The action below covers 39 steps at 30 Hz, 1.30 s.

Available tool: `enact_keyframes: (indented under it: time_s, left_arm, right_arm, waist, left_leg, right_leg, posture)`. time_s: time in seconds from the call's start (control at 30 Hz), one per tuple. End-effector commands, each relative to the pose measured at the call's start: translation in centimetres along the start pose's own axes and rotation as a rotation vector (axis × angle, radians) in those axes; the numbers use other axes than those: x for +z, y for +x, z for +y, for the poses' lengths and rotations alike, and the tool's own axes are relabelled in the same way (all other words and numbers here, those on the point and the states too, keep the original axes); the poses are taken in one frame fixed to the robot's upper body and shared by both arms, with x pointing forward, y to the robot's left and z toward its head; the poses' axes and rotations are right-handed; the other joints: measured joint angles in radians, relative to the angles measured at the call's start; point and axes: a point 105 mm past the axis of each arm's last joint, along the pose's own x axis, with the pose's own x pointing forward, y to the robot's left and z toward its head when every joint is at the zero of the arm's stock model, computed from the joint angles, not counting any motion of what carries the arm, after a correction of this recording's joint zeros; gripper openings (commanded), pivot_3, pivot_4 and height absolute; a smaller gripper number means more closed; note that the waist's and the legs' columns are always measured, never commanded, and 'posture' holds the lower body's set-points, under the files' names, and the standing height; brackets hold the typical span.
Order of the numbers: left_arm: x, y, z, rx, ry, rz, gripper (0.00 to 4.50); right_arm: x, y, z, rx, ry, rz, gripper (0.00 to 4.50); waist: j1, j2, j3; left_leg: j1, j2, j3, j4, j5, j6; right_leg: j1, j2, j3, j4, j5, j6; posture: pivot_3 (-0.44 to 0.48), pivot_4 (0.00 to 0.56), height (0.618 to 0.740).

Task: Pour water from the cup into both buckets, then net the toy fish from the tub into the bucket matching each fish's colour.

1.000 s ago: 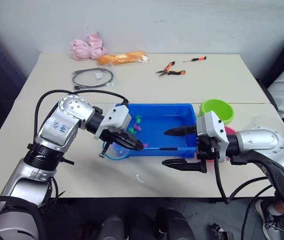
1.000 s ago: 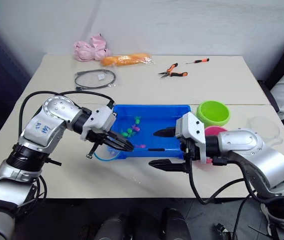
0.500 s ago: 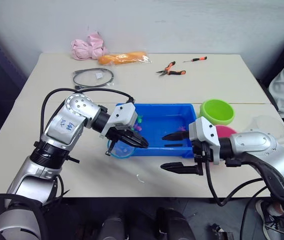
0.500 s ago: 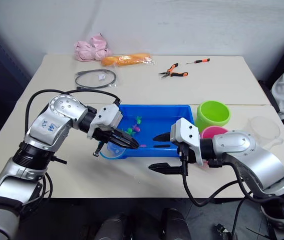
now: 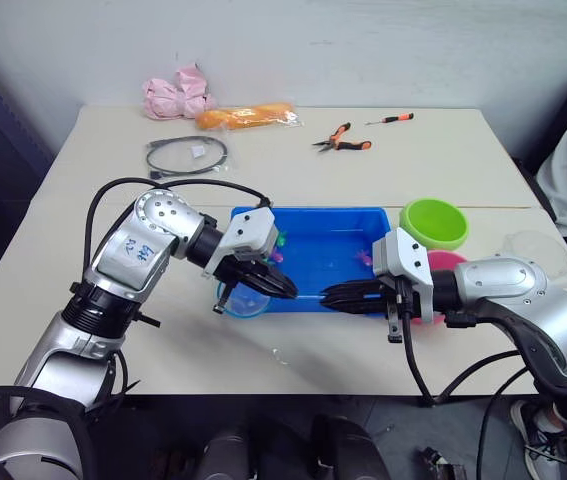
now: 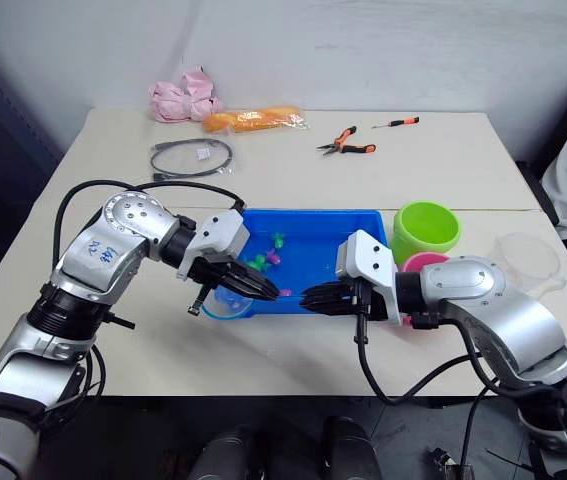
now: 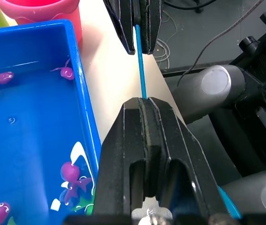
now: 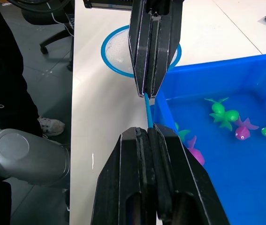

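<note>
Blue-rimmed net (image 8: 123,51) beside blue tub (image 5: 313,240)

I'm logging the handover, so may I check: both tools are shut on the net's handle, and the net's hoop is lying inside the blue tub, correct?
Not quite. Both the left tool and the right tool are indeed shut on the net's handle, but the hoop is not inside the tub. The right wrist view shows it over the bare table just outside the tub's rim.
</note>
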Motion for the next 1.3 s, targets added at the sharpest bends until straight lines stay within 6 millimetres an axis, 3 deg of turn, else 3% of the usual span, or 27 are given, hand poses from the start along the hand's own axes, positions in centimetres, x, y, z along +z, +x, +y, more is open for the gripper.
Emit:
enact_keyframes:
  time_s: [0.03,0.1,0.2,0.33,0.4,0.47,0.73,0.83,0.97,1.1,1.3]
  left_arm:
    - [1.9,-0.2,-0.5,-0.010,0.045,-0.092,0.68]
    - [2.7,-0.8,-0.6,-0.005,0.064,-0.156,1.24]
    - [3.8,-2.2,-0.1,0.049,0.087,-0.238,2.63]
    - [6.0,-5.8,1.4,0.190,0.093,-0.429,4.36]
    - [6.5,-7.4,1.6,0.252,0.117,-0.491,4.44]
    - [5.7,-10.0,2.3,0.385,0.105,-0.530,4.44]
    - [-4.3,-14.4,0.6,0.704,0.033,-0.298,4.44]
    - [-6.1,-14.2,-0.7,0.702,-0.029,-0.268,4.44]
    - [-6.5,-12.4,-1.4,0.683,-0.087,-0.303,4.44]
    - [-6.6,-11.5,-0.8,0.705,-0.103,-0.345,4.44]
    - [-5.5,-9.6,-0.6,0.622,-0.068,-0.363,4.44]
  right_arm:
    - [1.2,0.0,0.6,0.025,-0.050,-0.034,0.00]
    - [1.3,-0.1,0.7,0.026,-0.051,-0.036,0.00]
    - [1.4,-0.3,0.7,0.020,-0.052,-0.041,0.00]
    - [1.2,-1.1,0.6,-0.011,-0.035,-0.047,0.00]
    - [1.0,-1.6,0.8,-0.029,-0.033,-0.037,0.00]
    - [0.7,-3.5,0.0,-0.130,0.008,-0.039,0.00]
    - [-0.6,-8.0,-0.7,-0.437,0.096,-0.021,0.00]
    - [-1.0,-9.2,-1.1,-0.545,0.143,-0.005,0.00]
    - [-3.6,-9.4,-0.8,-0.573,0.290,0.202,0.00]
    - [-2.1,-8.4,-2.0,-0.589,0.426,0.045,0.00]
    - [-3.1,-8.0,-2.3,-0.612,0.560,0.084,0.00]
  waist:
    - [0.000,0.000,0.000]
    - [0.001,0.000,0.000]
    - [-0.001,0.000,0.000]
    - [0.000,0.000,0.000]
    - [0.000,0.000,0.000]
    - [0.000,0.000,0.000]
    - [-0.002,0.000,0.000]
    - [-0.002,-0.001,0.000]
    - [0.007,-0.001,0.001]
    - [0.006,-0.001,0.000]
    - [-0.001,-0.001,0.000]
  left_leg:
    - [0.000,0.000,0.000,0.000,0.000,0.000]
    - [0.000,0.000,0.000,0.000,0.000,0.000]
    - [0.000,0.000,0.000,0.000,0.000,0.000]
    - [0.000,0.000,0.000,0.000,0.000,0.000]
    - [0.000,0.000,-0.001,0.001,0.000,0.000]
    - [0.000,0.000,-0.001,0.001,0.000,0.000]
    - [0.001,0.000,0.000,-0.001,0.000,-0.001]
    - [0.001,0.001,0.000,-0.001,0.000,-0.001]
    - [0.001,0.001,-0.002,-0.001,-0.001,-0.001]
    - [0.001,0.001,-0.004,-0.001,-0.001,-0.001]
    - [0.000,0.001,-0.004,-0.002,-0.001,-0.002]
  right_leg:
    - [0.000,0.000,0.000,0.000,0.000,0.000]
    - [0.000,0.000,0.000,0.000,0.000,0.000]
    - [0.000,-0.001,0.000,0.000,0.000,0.000]
    - [0.000,-0.001,0.000,0.000,0.000,0.000]
    - [0.000,-0.001,0.000,0.000,0.000,0.000]
    - [0.000,-0.001,-0.001,0.000,0.000,0.000]
    - [0.000,-0.002,-0.002,0.000,0.000,0.000]
    - [0.000,-0.004,-0.001,0.000,0.000,0.000]
    - [0.000,-0.006,0.001,-0.001,0.000,0.000]
    - [0.001,-0.007,0.000,-0.006,0.000,0.000]
    - [0.000,-0.006,-0.001,-0.002,0.000,0.000]
  posture:
    - [0.000,0.150,0.740]
    - [0.000,0.150,0.740]
    - [0.000,0.150,0.740]
    - [0.000,0.150,0.740]
    - [0.000,0.150,0.740]
    - [0.000,0.150,0.740]
    - [0.000,0.150,0.740]
    - [0.000,0.150,0.740]
    - [0.000,0.150,0.740]
    - [0.000,0.150,0.740]
    - [0.000,0.150,0.740]
